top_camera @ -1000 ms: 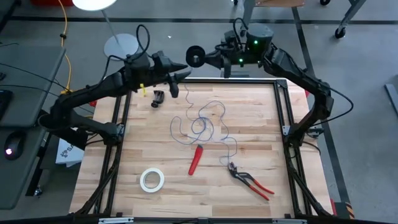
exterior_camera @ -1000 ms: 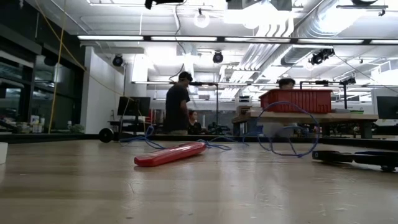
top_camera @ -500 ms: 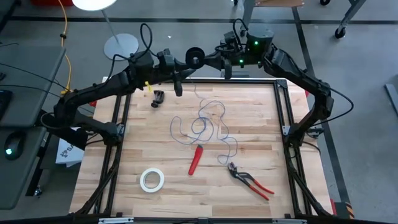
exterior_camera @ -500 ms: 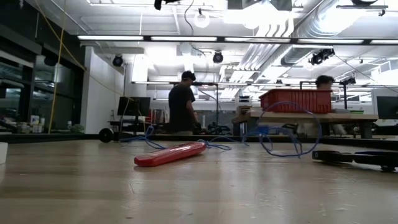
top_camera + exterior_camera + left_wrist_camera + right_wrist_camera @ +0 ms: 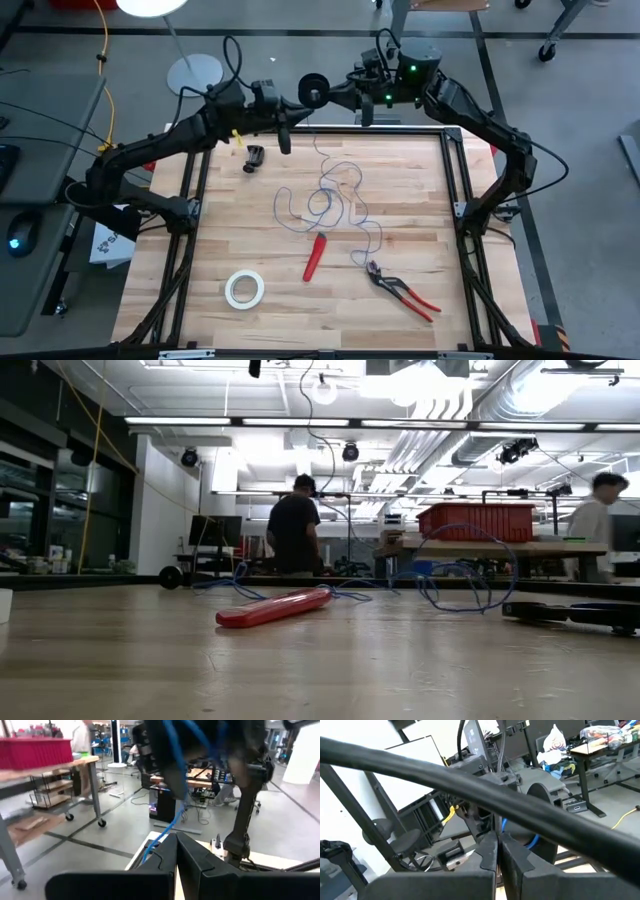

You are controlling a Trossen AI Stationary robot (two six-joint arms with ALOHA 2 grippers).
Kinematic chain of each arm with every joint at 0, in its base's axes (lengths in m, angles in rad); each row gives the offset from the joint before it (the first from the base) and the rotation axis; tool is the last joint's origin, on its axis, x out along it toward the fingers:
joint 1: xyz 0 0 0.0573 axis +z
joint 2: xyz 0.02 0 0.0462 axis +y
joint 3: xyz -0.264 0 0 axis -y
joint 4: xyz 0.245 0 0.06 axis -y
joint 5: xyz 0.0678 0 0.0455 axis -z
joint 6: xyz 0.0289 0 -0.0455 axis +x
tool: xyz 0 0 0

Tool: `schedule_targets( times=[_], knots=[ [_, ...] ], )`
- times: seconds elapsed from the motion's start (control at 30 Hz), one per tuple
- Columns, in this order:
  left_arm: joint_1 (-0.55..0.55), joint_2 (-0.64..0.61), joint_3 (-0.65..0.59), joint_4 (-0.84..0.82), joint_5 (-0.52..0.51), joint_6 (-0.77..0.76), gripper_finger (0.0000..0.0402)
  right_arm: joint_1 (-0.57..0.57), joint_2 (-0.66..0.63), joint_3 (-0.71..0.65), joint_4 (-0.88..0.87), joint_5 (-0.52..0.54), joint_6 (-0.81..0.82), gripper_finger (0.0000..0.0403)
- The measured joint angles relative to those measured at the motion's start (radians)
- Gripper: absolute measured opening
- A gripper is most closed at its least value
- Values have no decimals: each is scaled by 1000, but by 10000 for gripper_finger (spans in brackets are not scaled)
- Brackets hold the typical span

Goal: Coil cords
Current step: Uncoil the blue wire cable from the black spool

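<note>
The wire [image 5: 335, 195] lies in loose loops just above the red tool [image 5: 315, 256]. It looks thin and floppy; pinch one strand. Left gripper [image 5: 283, 128] looks pinched on wire. Right gripper [image 5: 330, 96] holds the spool [image 5: 313, 91].

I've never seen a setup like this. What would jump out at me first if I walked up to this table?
Probably the two dark arms meeting above the table's far edge: the right gripper holds up a small black spool, and the left gripper is shut on the thin blue wire just below it. That wire trails down into a loose tangle of loops mid-table, beside a red tool, red-handled pliers and a white tape roll.
</note>
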Motion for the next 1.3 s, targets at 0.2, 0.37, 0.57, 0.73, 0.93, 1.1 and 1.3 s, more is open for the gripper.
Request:
schedule_targets(
  times=[0.2,0.37,0.57,0.73,0.93,1.1,1.3],
  knots=[
    [33,-2,0,-118,1,-74,66,-3,0,0,0,0,-6,0],
    [39,-2,0,-95,15,23,136,-3,0,0,1,-5,-6,0],
    [39,36,0,-74,6,103,189,-3,0,0,14,-6,-6,0],
    [37,45,0,-32,-40,121,197,-3,0,0,14,-7,-6,0],
    [25,47,0,-45,-51,197,178,-3,0,0,15,-7,-9,0],
    [-1,47,0,-52,-79,236,58,-3,0,0,15,-7,-25,0],
    [-4,49,0,-177,-94,186,3,-3,0,0,60,-7,-12,0]
  ],
)
